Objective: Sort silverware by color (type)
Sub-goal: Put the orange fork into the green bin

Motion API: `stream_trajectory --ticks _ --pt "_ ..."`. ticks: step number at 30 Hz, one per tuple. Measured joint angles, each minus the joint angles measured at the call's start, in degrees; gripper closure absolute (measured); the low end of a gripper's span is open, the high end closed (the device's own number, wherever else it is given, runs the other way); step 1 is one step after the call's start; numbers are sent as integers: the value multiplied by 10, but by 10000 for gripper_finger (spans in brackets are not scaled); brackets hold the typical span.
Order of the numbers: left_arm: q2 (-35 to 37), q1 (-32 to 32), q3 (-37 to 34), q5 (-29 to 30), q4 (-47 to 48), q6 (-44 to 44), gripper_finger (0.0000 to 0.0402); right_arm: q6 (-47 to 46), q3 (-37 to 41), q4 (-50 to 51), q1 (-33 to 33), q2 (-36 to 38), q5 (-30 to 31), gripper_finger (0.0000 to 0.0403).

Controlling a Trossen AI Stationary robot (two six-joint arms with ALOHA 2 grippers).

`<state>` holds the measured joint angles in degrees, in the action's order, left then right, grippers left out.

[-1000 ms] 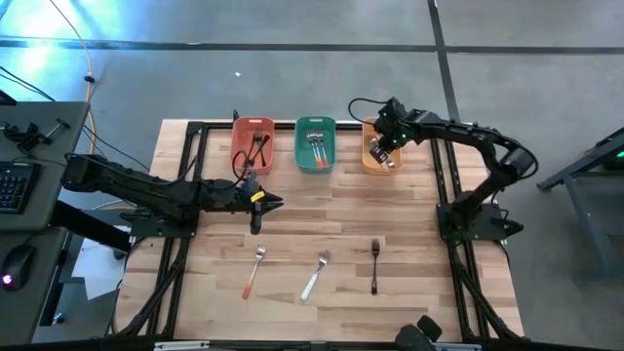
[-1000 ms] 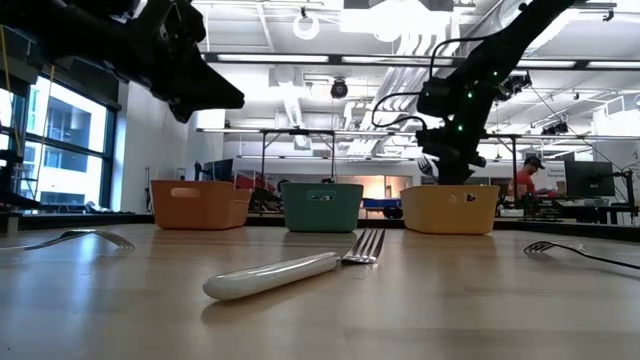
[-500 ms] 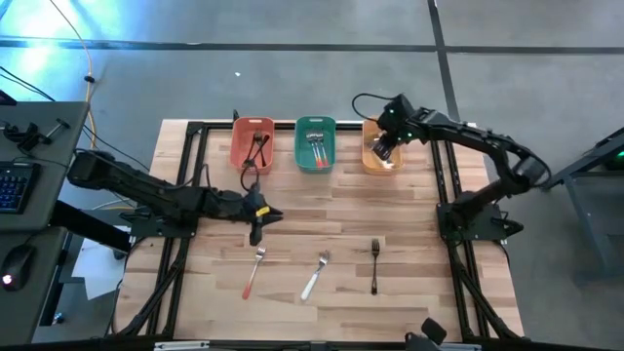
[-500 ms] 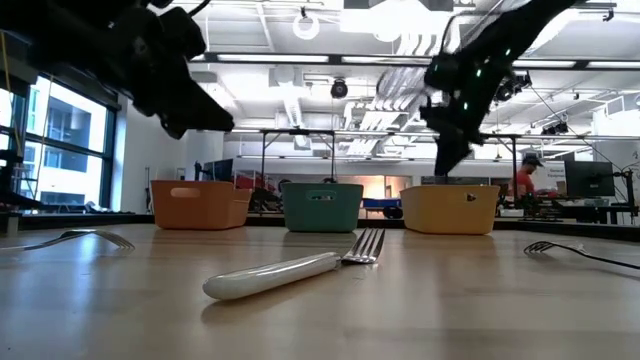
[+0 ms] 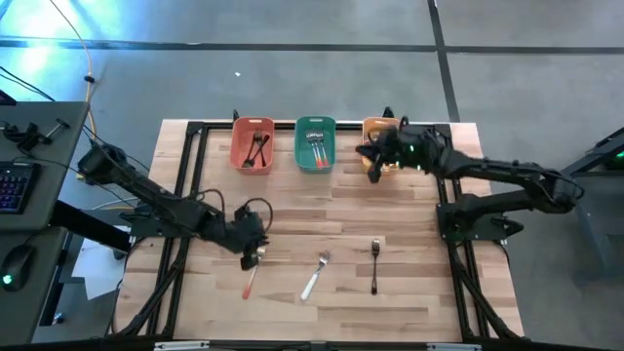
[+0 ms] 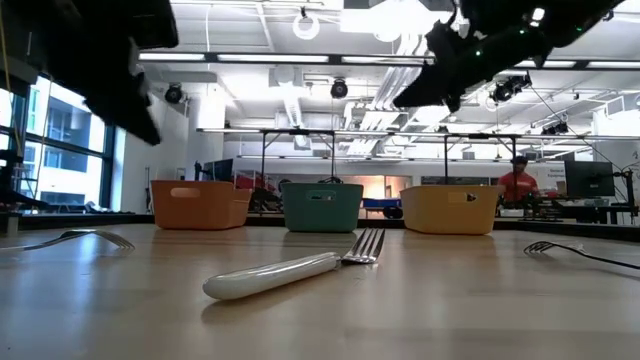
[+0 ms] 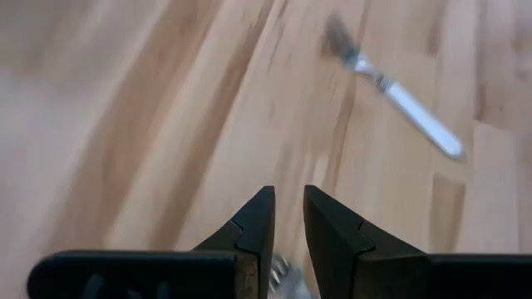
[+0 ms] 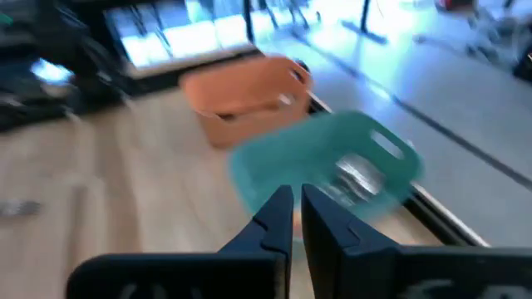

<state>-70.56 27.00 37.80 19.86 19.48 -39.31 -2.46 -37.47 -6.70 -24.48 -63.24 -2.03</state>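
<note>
Left hand (image 5: pixel 253 255) low over desk (image 5: pixel 292 210), fingers slightly parted, empty; red-handled fork (image 5: pixel 252 276) head directly beneath, white-handled fork (image 5: pixel 314 277) just beyond. Right hand (image 5: pixel 371 162) closed, empty, beside orange bin (image 5: pixel 372 127).

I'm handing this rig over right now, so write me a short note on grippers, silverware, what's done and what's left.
Left gripper: slightly open, empty, low over the red-handled fork.
Right gripper: shut, empty, beside the orange bin.
Done: cutlery already lies in the red bin and the green bin; the orange bin's contents are hidden.
Left: three forks on the table: the red-handled one, the white-handled fork, the black-handled fork.
</note>
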Motion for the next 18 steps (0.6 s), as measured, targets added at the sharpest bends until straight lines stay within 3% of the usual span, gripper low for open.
stream_trajectory --ticks 4,9,13,18 --pt "-44 38 46 1 99 -115 326 -1 40 -83 63 4 43 401" --pt "-111 58 68 -14 107 -237 280 10 41 -86 110 0 89 401" --pt "-160 53 73 -55 114 -297 245 14 41 -89 128 0 102 401" --pt "-191 53 73 -65 131 -343 217 14 41 -87 133 0 105 401"
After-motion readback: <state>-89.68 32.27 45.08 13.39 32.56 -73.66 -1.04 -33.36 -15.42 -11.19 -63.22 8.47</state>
